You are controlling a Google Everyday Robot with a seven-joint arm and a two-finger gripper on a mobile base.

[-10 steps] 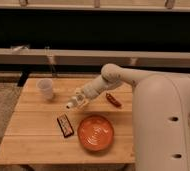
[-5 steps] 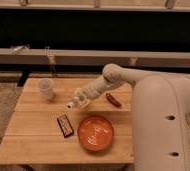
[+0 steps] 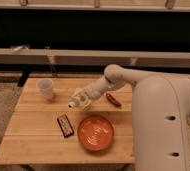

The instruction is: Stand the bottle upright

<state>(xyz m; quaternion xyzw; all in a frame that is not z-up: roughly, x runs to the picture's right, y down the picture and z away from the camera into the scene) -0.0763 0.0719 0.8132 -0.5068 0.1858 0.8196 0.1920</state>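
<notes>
- The arm is reaching out over the middle of the wooden table, and its gripper is hovering low above the boards, a little to the right of the white cup.
- The bottle is sitting right at the gripper's tip, pale against pale. It is lying tilted, its capped end pointing down and to the left, not upright yet.
- I am guessing the gripper is pinching the bottle across its slim body, since the two are overlapping so closely. Whether the bottle is touching the wood or hanging just above it, I cannot say.
- That tilt makes sense to me: a bottle taken from its side has to be swung round before its base can meet the table, and it looks partway through that swing.
- The spot under the gripper is bare wood, which seems a sensible place to set something narrow that could topple.
- Counting what is around: one white cup at the back left, one dark snack bar near the front, one orange plate to the right of that bar, and one small red thing beyond the arm, on its right.
- One bottle, one gripper, one arm.
- The cup is standing near the working spot, and the plate and bar are lying close to it too.
</notes>
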